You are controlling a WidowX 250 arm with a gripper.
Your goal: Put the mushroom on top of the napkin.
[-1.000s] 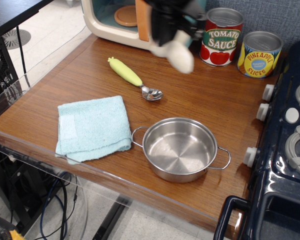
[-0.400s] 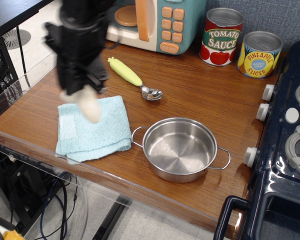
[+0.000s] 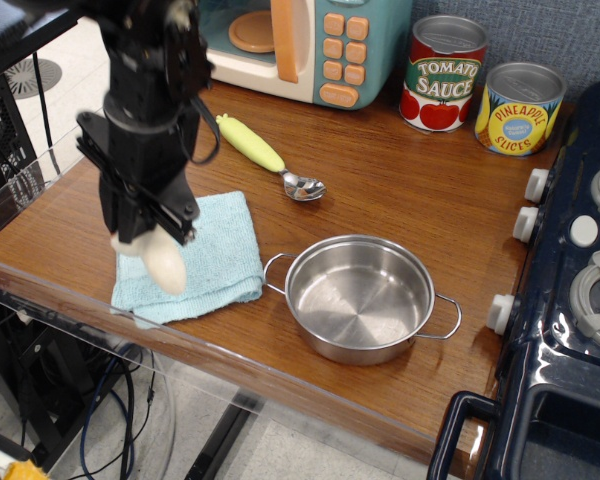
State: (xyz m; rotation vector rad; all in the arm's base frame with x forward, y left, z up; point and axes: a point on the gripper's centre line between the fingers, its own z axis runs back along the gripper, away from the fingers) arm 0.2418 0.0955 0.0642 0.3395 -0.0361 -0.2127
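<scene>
gripper point(image 3: 145, 235) swung over from the toy microwave, now lower | fingers clamped on mushroom point(image 3: 163, 265) | hanging over napkin point(image 3: 220, 255) front-left | guess: just needs dropping

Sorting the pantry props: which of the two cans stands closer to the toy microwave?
The red tomato sauce can, right beside the microwave. The yellow-and-blue pineapple slices can stands farther right.

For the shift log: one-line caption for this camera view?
Gripper holds the mushroom over the blue napkin, beside the steel pot.
</scene>
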